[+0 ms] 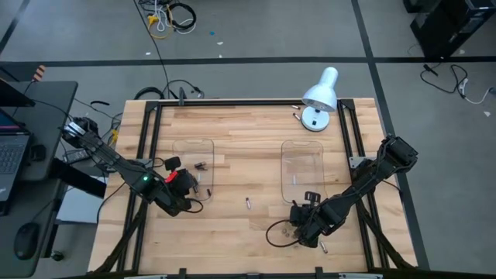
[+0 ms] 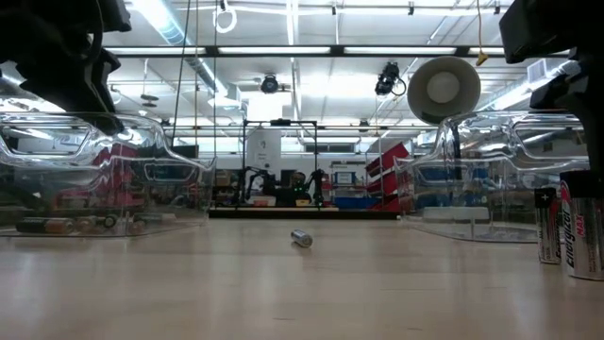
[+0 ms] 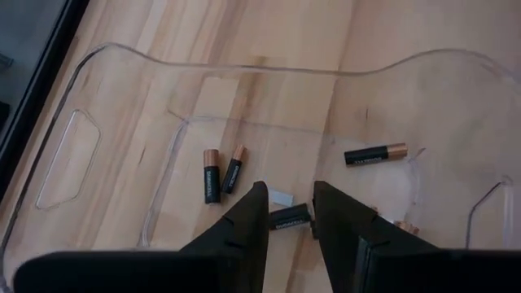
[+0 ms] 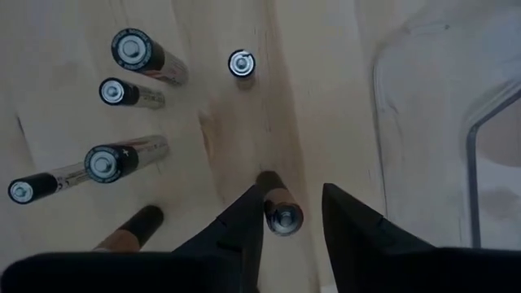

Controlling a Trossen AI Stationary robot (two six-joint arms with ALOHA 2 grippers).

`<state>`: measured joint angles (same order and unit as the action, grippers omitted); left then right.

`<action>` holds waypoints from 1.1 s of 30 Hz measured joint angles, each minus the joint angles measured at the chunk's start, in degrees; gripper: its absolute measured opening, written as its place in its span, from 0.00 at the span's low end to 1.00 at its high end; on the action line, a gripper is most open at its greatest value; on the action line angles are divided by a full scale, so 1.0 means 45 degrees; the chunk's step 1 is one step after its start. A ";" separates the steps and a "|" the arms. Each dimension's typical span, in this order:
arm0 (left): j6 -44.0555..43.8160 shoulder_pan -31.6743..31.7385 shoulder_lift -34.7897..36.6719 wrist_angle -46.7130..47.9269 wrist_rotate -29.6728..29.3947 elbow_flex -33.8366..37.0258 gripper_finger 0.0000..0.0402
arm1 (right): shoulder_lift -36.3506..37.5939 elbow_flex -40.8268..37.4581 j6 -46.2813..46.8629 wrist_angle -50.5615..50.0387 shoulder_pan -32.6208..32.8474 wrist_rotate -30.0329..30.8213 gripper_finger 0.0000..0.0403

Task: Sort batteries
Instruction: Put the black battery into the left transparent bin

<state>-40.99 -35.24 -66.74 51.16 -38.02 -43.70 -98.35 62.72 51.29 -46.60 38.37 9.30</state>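
Seen from above, the light wooden table point(image 1: 256, 163) carries two clear rectangular plastic trays: the left tray point(image 1: 193, 166) sits toward nine o'clock of the table's middle, the right tray point(image 1: 301, 169) toward three o'clock, with a white desk lamp point(image 1: 319, 99) at about one o'clock near the far edge. The left gripper point(image 1: 186, 184) hangs over the near end of the left tray, at roughly eight o'clock; the right gripper point(image 1: 304, 223) is above the bare wood just beyond the right tray's near end, at about five o'clock. The wrist cameras show the fingers. In the left wrist view the left gripper point(image 3: 289, 213) has its dark fingers point(image 3: 248, 220) apart, a black battery with a copper end point(image 3: 291, 218) lying between them on the tray floor; several more black-and-copper batteries point(image 3: 212, 175) lie nearby inside the tray. In the right wrist view the right gripper point(image 4: 286, 213) also has its fingers point(image 4: 244, 218) apart, straddling an upright dark battery point(image 4: 279, 210) standing on the wood, while a cluster of silver-and-black upright batteries point(image 4: 130, 91) stands close by. The low view adds what neither shows: a lone small silver battery point(image 2: 301, 238) lying on its side between the trays, and labelled batteries point(image 2: 576, 231) standing tall at three o'clock.
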 joint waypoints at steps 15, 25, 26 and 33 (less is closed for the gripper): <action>0.0102 0.0000 0.0000 -0.0190 -0.0073 0.0000 0.25 | 0.0000 0.0000 0.0005 0.0199 0.0000 0.0000 0.23; 0.0073 0.0000 0.0000 -0.0210 -0.0078 0.0000 0.25 | 0.0000 0.0000 0.0005 0.0224 0.0000 -0.0114 0.16; 0.0073 0.0000 0.0000 -0.0211 -0.0080 0.0000 0.25 | 0.0000 0.0000 0.0005 0.0243 0.0000 -0.0121 0.14; 0.0068 0.0000 0.0000 -0.0224 -0.0092 0.0000 0.25 | 0.0010 0.0000 0.0000 0.0587 0.0000 -0.0121 0.08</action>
<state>-40.69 -35.24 -66.74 50.15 -38.44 -43.70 -98.30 62.72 51.29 -43.96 38.37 8.75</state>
